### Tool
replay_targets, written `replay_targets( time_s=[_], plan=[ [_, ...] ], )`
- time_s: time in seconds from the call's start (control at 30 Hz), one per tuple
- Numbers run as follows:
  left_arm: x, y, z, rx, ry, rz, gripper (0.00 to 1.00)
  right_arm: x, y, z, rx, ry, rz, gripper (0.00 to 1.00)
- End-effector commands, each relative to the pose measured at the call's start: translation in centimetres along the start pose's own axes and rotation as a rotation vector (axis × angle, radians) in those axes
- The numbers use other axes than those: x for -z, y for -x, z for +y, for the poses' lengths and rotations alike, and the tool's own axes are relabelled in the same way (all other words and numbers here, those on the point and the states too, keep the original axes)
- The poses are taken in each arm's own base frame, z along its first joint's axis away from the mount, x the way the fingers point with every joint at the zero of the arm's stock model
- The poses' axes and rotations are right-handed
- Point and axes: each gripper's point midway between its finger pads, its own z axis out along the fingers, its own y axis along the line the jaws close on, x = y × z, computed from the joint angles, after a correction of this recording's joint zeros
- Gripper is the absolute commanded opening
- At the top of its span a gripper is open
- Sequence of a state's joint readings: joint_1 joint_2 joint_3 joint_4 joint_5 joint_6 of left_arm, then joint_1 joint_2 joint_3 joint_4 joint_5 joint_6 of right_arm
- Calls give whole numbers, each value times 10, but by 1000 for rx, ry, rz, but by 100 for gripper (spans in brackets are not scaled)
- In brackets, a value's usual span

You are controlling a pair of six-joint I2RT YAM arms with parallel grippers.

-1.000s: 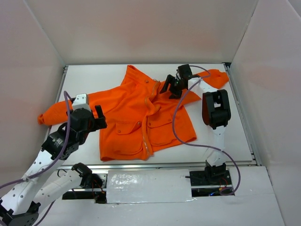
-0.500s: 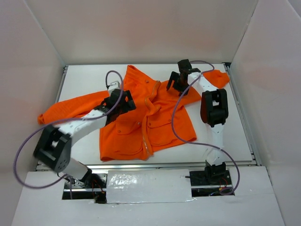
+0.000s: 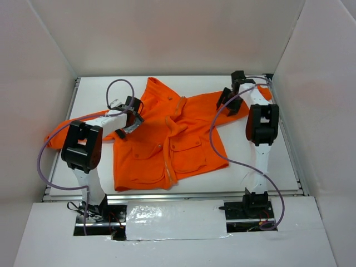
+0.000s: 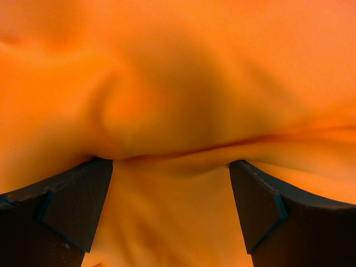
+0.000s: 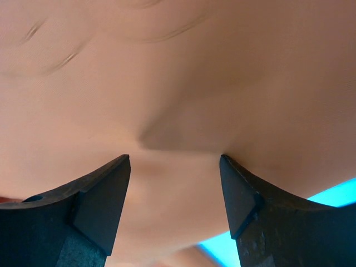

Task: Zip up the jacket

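Observation:
The orange fleece jacket lies front-up on the white table, collar to the back. Its pale zipper runs down the centre to the hem. My left gripper is down on the jacket's left shoulder, where the sleeve begins. In the left wrist view this gripper is open, with orange cloth bulging between its fingers. My right gripper is down on the right sleeve. In the right wrist view it is open over the cloth.
White walls close in the table at the left, back and right. A metal rail runs along the near edge. Purple cables loop over the jacket's right side and beside the left arm. A bright blue patch shows at the right wrist view's lower right.
My left arm has come down to the jacket's left shoulder. My right gripper has moved right, from the right shoulder out along the right sleeve. The jacket has shifted a little.

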State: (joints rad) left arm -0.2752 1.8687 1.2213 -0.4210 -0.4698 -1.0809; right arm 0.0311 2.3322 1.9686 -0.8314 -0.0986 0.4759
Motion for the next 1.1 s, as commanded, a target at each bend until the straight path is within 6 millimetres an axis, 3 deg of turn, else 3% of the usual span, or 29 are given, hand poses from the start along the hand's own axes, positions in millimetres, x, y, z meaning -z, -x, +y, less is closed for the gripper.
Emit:
replay_targets(
  time_s=[0.0,0.1,0.2,0.27,0.37,0.43,0.47,0.53,0.57,0.6,0.63,0.67,0.73,0.77,0.83,0.87,0.93,0.97,1.0,1.03,1.07],
  plan=[
    [1,25,41,60,106,-3,100,14,2,-43,-73,-29,46,73],
    [2,37,41,56,83,-3,99,17,7,-71,-133,-84,22,73],
    [9,48,30,57,22,-5,99,26,10,-83,-155,-127,-12,73],
    [16,48,8,18,-94,26,100,35,13,-82,-162,-120,-37,73],
    [47,61,3,26,-146,-14,100,54,22,-96,-188,-195,-113,73],
    [61,69,16,56,-130,-47,99,71,27,-97,-213,-175,-160,74],
    [82,82,18,84,-166,-80,99,78,31,-94,-224,-151,-185,74],
    [104,88,10,58,-268,-96,99,102,30,-73,-202,-59,-225,74],
    [131,97,2,56,-362,-126,99,112,30,-44,-141,23,-259,75],
    [147,99,-5,1,-442,-144,99,136,26,-21,-92,88,-304,77],
    [168,97,-25,-41,-589,-140,99,148,23,-2,-42,120,-330,80],
    [197,102,-30,-69,-684,-172,99,166,3,35,63,164,-340,84],
    [239,102,-33,-152,-814,-206,99,192,-6,65,147,197,-380,89],
    [247,101,-29,-195,-826,-221,99,212,-21,80,194,221,-393,90],
    [268,107,-19,-228,-826,-259,100,234,-36,89,227,252,-425,93],
    [276,107,-2,-266,-787,-281,99,257,-50,89,249,283,-473,97],
    [298,120,20,-266,-741,-350,99,281,-62,83,257,312,-527,100],
    [296,131,39,-252,-647,-402,99,307,-73,72,258,342,-582,100],
    [298,132,57,-247,-584,-413,99,319,-80,65,261,355,-607,100],
    [308,138,75,-218,-547,-461,99,329,-89,55,263,349,-619,100],
    [309,141,89,-194,-498,-486,100,352,-98,36,241,343,-687,100]
  ],
)
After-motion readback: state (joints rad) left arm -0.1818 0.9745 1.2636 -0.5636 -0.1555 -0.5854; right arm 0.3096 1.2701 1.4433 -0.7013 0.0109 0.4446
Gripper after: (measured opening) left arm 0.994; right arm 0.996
